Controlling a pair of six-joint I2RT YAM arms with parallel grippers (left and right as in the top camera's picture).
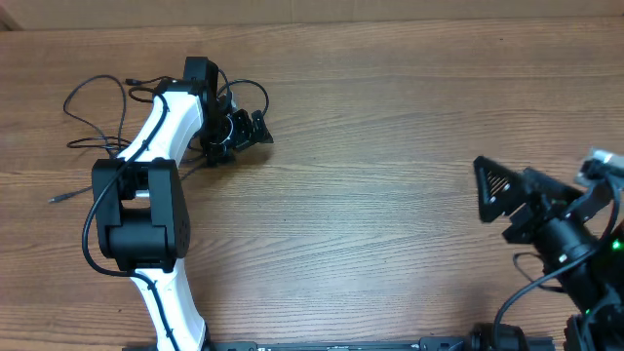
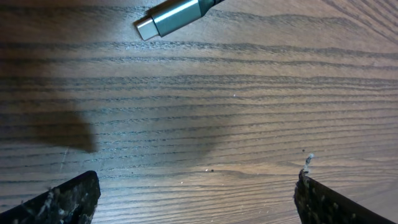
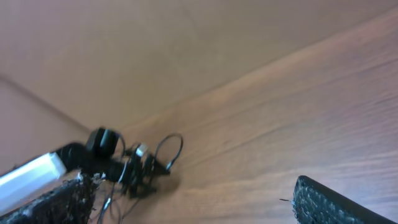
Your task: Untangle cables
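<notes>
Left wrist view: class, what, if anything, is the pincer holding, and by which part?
Nothing. The left pincer is open, its jaws empty; the silver-tipped plug lies ahead of it, untouched.

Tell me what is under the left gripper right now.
Under the open left gripper, the wrist view shows only bare wooden table; a silver-tipped cable plug lies just ahead. From overhead, the left arm covers part of the cables.

Centre: bare brown wooden table (image 1: pixel 370 195), open passage
Upper left: thin black looping cables (image 1: pixel 124 105) under white-and-black left arm (image 1: pixel 156 136)
Lower right: black right arm (image 1: pixel 561 239)
</notes>
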